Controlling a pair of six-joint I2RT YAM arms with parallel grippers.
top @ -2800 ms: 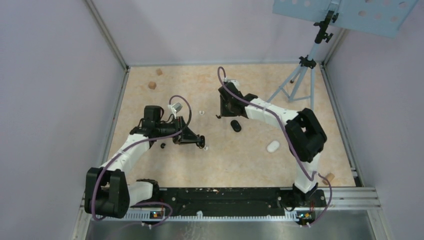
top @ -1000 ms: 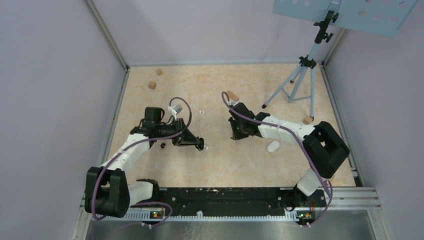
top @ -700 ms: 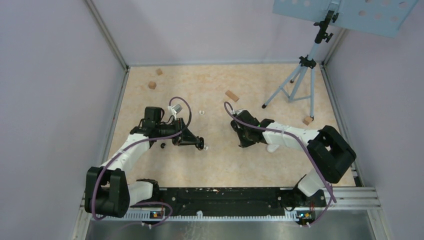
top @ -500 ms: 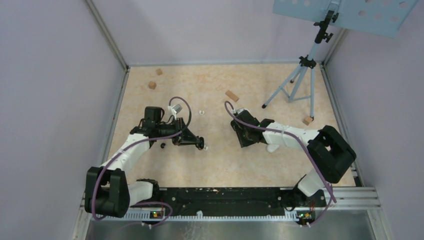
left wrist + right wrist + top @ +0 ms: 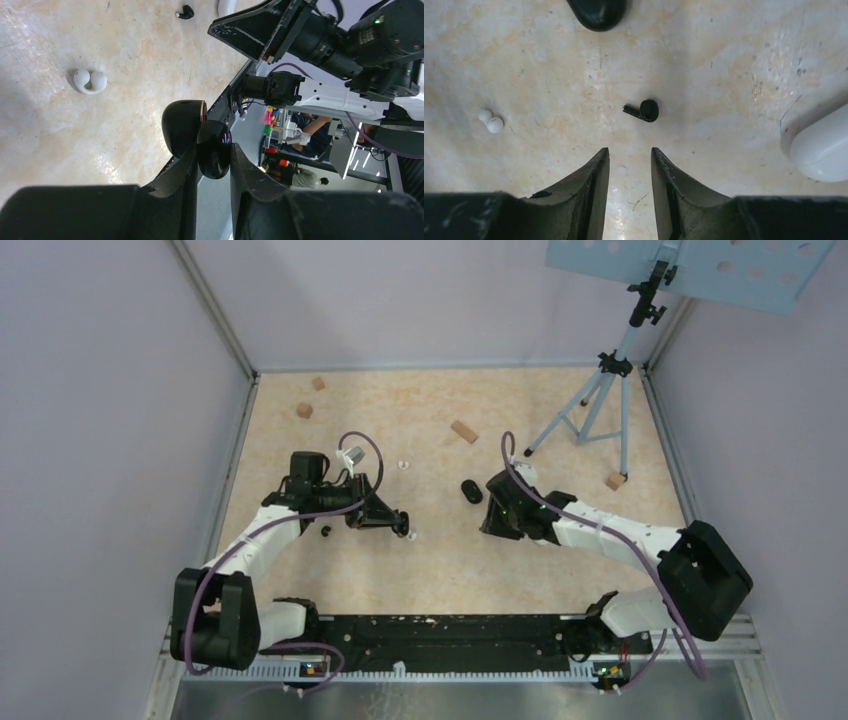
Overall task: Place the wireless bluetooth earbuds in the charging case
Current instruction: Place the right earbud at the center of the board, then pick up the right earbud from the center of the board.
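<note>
My left gripper [image 5: 214, 162] is shut on a black charging case [image 5: 214, 149], held off the table with its lid [image 5: 182, 125] swung open. In the top view that left gripper [image 5: 392, 521] is left of centre. A white earbud [image 5: 90, 81] lies on the table just past it [image 5: 412, 535]. My right gripper [image 5: 630, 150] is open and empty, low over the table [image 5: 492, 520]. A black earbud [image 5: 644, 110] lies a little ahead of its fingertips. Further left lies a white earbud [image 5: 490, 121]. Another black earbud [image 5: 325, 531] sits by the left arm, and another white earbud [image 5: 403, 465] lies farther back.
A shut black case [image 5: 471, 490] lies beside the right gripper, and a white case [image 5: 824, 150] is at its right. Wooden blocks [image 5: 463, 431] [image 5: 304, 410] [image 5: 614, 481] are scattered about. A tripod [image 5: 600, 390] stands at the back right. Walls ring the table.
The right arm has drawn back to the right, uncovering the black case on the table and covering the white case. The left arm has stayed still with its case.
</note>
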